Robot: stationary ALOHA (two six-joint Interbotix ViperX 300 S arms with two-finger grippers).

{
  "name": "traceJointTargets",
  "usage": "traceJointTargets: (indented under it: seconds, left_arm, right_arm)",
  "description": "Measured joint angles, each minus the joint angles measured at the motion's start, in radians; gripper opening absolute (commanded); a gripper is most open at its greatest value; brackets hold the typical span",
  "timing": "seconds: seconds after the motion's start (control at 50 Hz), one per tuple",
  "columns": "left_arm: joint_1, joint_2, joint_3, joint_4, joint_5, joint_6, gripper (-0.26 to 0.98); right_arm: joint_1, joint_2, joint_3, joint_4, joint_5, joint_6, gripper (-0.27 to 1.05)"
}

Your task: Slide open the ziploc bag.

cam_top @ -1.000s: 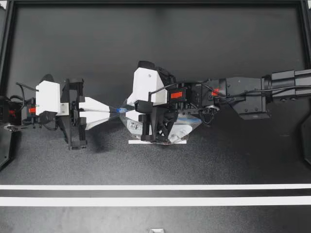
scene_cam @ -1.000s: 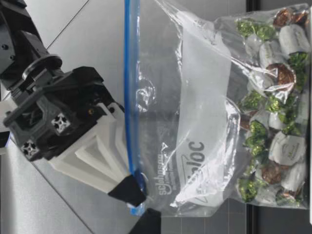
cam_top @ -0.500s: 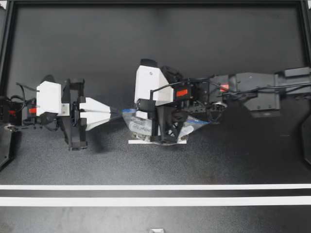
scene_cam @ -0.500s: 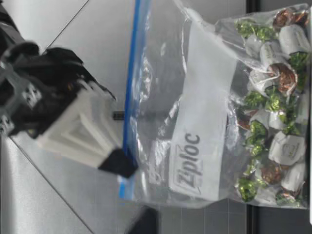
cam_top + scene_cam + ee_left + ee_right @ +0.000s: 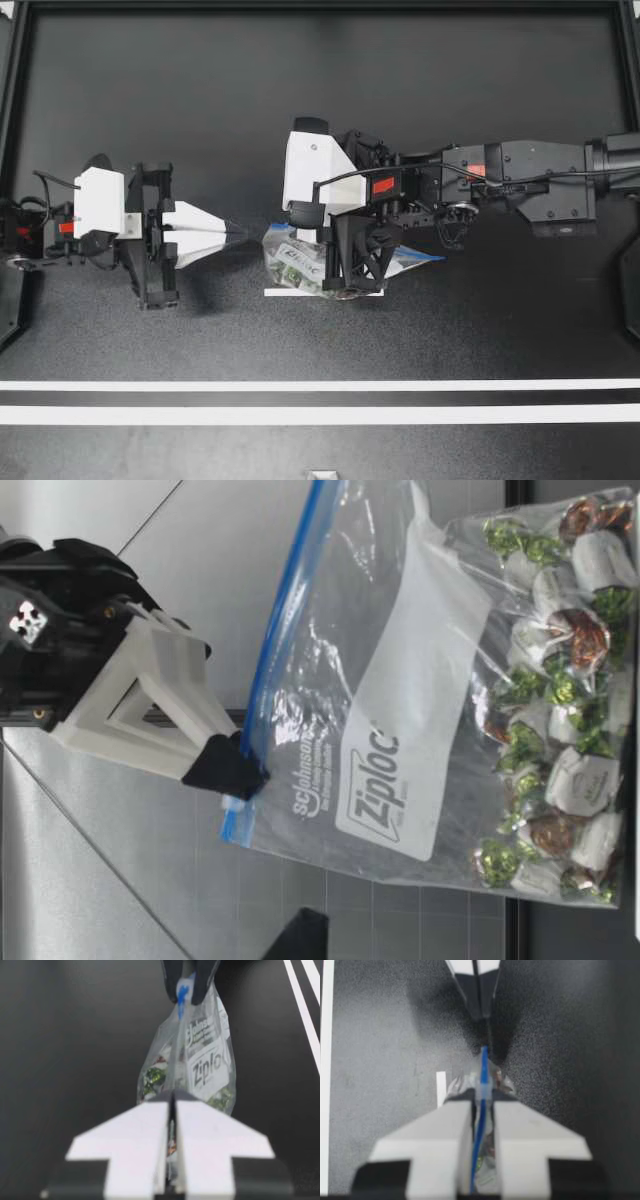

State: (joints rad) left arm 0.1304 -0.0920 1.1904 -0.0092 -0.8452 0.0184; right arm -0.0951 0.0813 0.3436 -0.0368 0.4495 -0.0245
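1. Ziploc bag (image 5: 290, 265) is standing near the middle of the counter (image 5: 300, 100), with sweets (image 5: 560, 780) filling its lower part and its blue strip (image 5: 275, 670) slanting along the top
2. My right pincer (image 5: 305, 238) is pinching that strip at the end nearer my left arm, both pads pressing on it
3. My left pincer (image 5: 238, 232) is hovering with its fingers pressed together, just beside the bag's corner and apart from it
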Motion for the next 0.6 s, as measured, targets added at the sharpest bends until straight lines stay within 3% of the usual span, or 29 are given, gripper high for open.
traceJointTargets:
  seconds: [0.36,0.6]
  left_arm:
    - [0.000,-0.087,0.023,0.000,0.003,0.006,-0.14]
    - [0.002,-0.109,0.026,0.000,0.005,0.003,-0.14]
  right_arm:
    - [0.003,0.002,0.000,-0.002,-0.025,-0.002,-0.10]
    - [0.020,0.018,0.000,-0.002,-0.086,-0.002,0.02]
